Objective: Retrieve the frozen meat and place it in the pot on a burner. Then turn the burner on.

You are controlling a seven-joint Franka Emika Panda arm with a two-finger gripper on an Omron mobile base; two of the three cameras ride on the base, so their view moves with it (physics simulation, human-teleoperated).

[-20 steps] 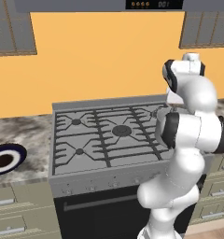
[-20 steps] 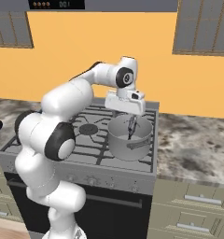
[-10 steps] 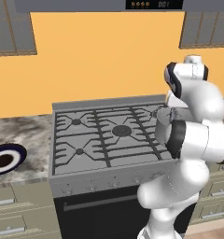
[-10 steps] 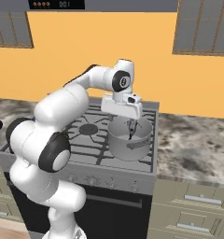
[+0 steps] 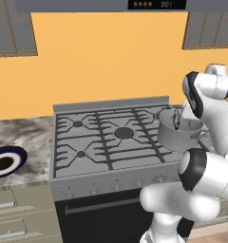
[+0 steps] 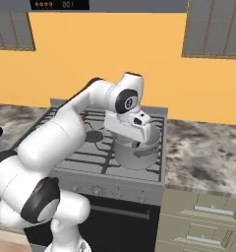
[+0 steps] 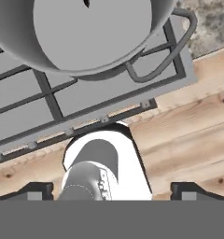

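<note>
The claw (image 7: pixel 112 189) stands wide with nothing in it, above the stockpot (image 6: pixel 135 150) on the stove's (image 5: pixel 111 142) front right burner. Whether the frozen meat is in that pot I cannot tell. Reaching down for the knobs (image 5: pixel 116 186), the arm could clip the pot's rim.

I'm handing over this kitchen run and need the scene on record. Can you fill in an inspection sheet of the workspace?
Surface: grey gas stove with black grates, set in a marbled counter.
Job's things: grey pot stands on the stove's right side, on a burner grate; frozen meat cannot be made out.
Clutter: dark-blue-rimmed plate on the counter left of the stove.
Grippers: claw open, nothing between its fingertips; the hand sits over the pot.
Cables: nothing seen.
Surroundings: orange wall, grey upper cabinets, beige drawers, wooden floor.
</note>
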